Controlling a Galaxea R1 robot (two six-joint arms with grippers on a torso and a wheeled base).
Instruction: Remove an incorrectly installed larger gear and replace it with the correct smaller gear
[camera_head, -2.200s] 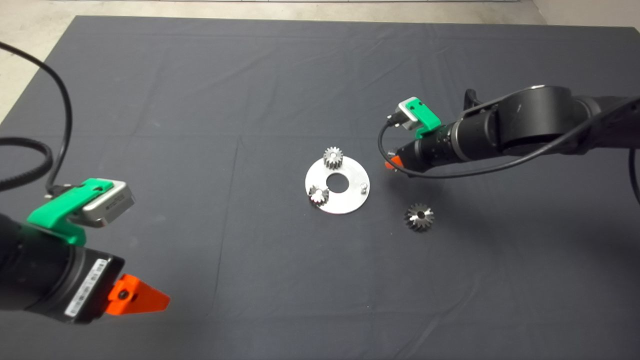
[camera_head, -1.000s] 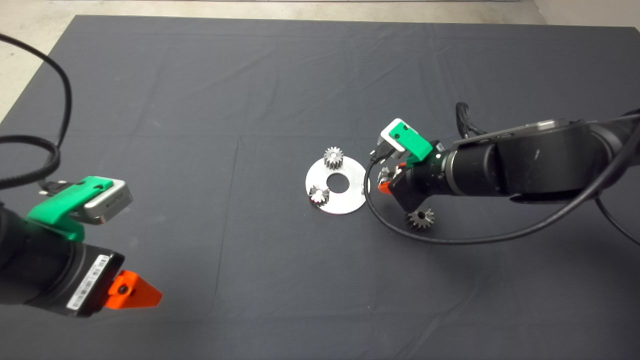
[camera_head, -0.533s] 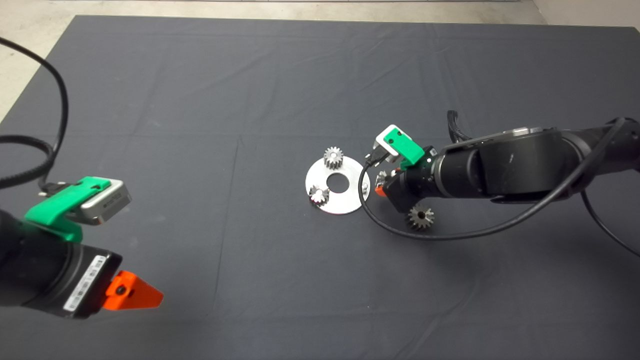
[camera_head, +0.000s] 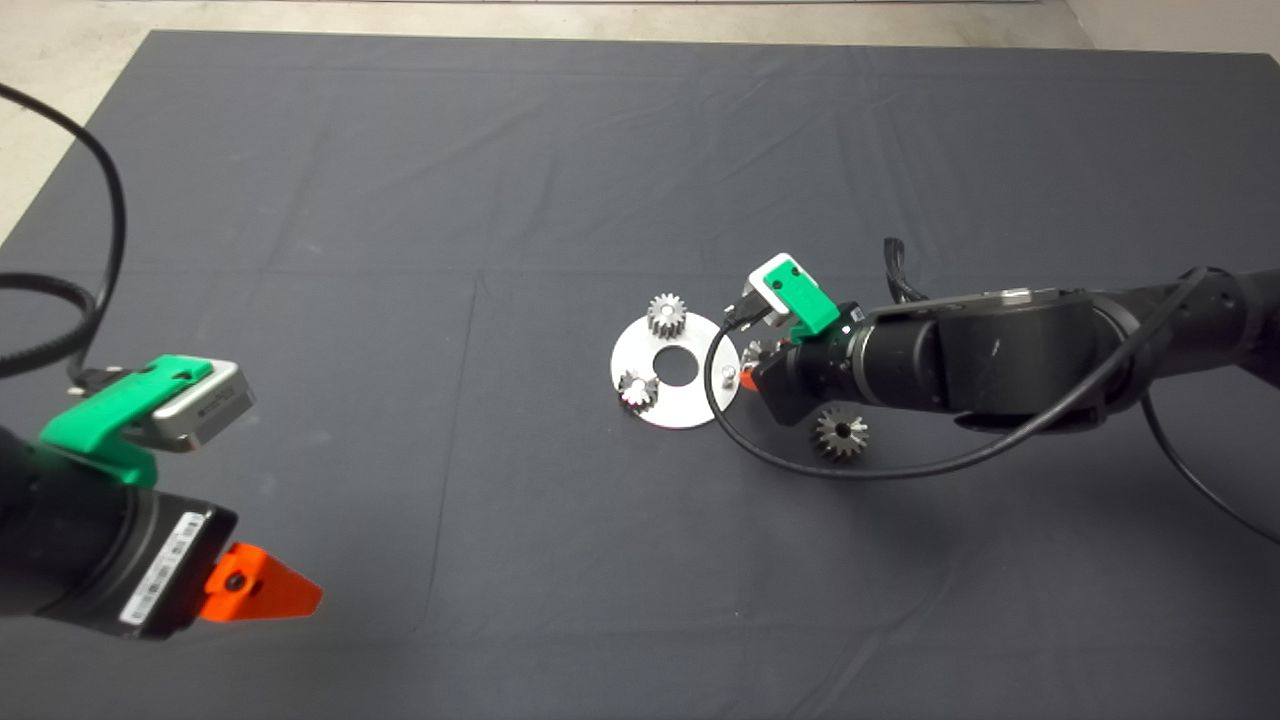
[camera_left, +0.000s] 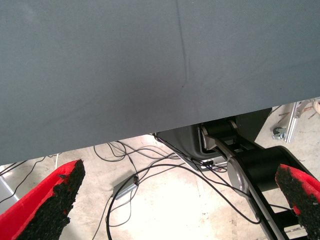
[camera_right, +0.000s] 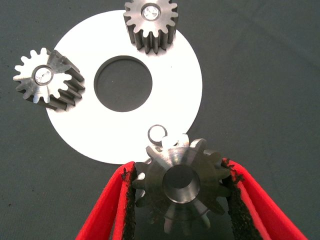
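Right gripper (camera_right: 182, 197) clamped on small gear (camera_right: 181, 182), just short of bare peg (camera_right: 158, 133) on round plate (camera_right: 176, 67). Advice: centre hole over peg, lower straight, turn teeth to mesh, then let go. Big gear (camera_head: 839, 434) lay on mat beside gripper. Left gripper (camera_left: 175, 200) idle, wide open, empty. From above, held gear partly hidden under wrist; peg fit unclear.

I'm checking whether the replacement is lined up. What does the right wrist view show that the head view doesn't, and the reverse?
Only the right wrist view clearly shows the smaller gear clamped between the right end effector fingers, just short of the bare peg. Only the head view shows the larger gear lying on the mat and the left end effector parked at lower left. Both show the plate carrying two gears.
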